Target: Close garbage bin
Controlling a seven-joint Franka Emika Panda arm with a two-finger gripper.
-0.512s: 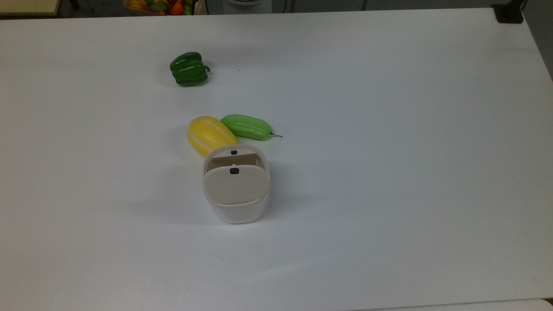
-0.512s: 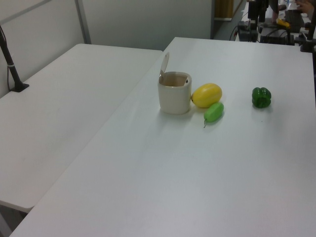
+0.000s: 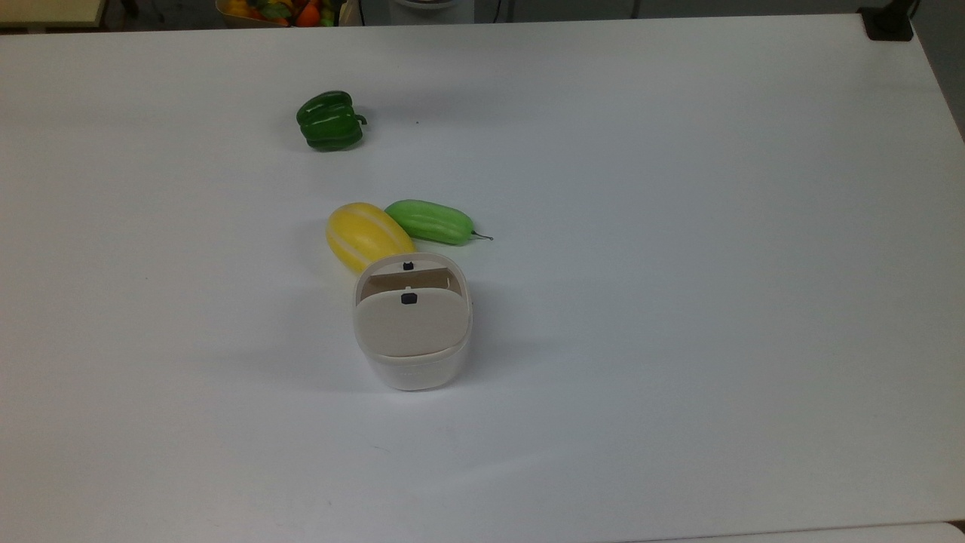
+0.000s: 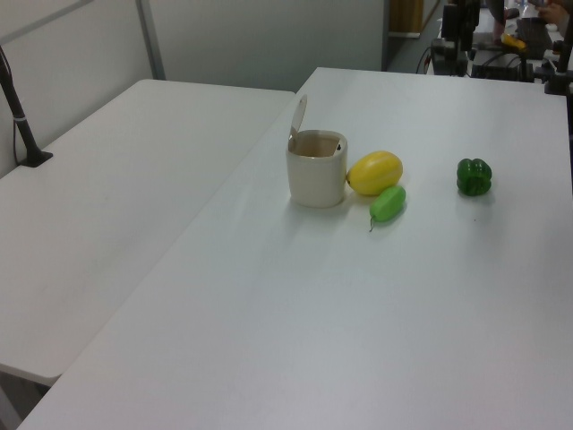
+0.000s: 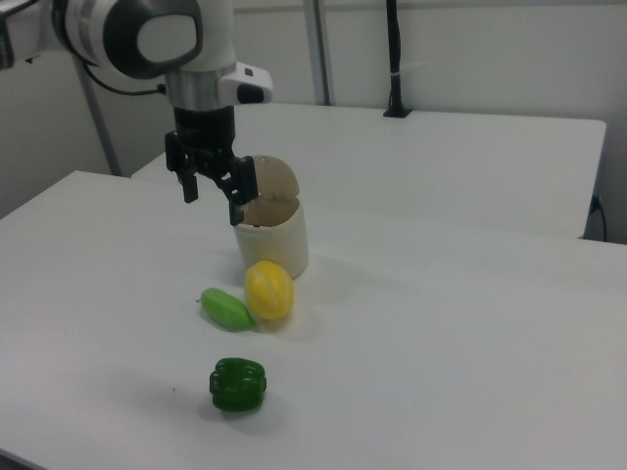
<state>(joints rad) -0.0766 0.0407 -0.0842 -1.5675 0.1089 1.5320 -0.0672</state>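
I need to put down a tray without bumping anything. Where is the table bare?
Bare: the top view's whole right half, beyond the cucumber, and the strip below the garbage bin. Crowded: bin, yellow melon and cucumber bunch together; the green pepper sits apart.

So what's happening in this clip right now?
A robot arm's claw, open and empty, hangs in the air well away from the garbage bin on the white table. The bin's lid stands up, not yet closed. A yellow melon, cucumber and green pepper lie nearby.
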